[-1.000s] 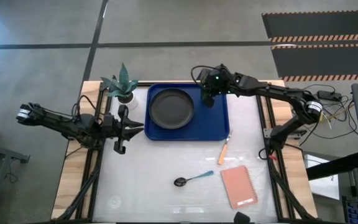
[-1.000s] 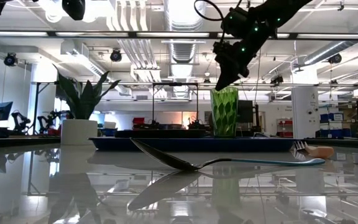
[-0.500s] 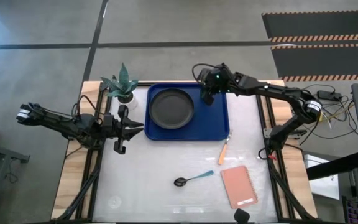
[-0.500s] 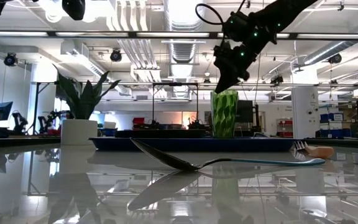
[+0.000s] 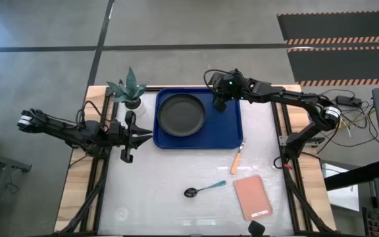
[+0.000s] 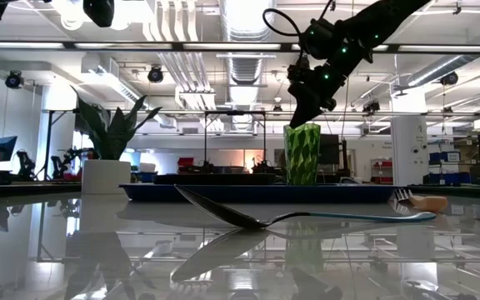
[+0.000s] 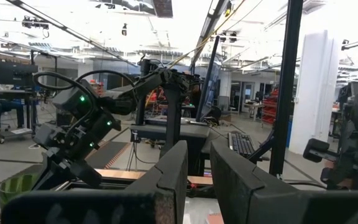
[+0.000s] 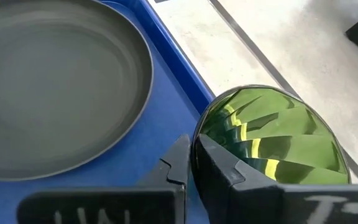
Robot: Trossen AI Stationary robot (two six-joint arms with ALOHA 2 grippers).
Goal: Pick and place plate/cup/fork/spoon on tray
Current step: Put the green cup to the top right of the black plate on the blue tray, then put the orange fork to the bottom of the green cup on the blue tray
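1. While the cup (image 6: 302, 153) stands on the tray (image 5: 232, 135) beside the plate (image 5: 181, 114), the right end effector (image 6: 307, 115) sits directly above it, one finger inside the rim
2. Whether it pinches the rim I cannot tell; the left end effector (image 5: 127, 136), fingers slightly parted, waits off the tray's left side, empty

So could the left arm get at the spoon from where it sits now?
Probably yes: the spoon lies alone on open table, nothing over it, and the left hand waits at the table's left edge carrying nothing.
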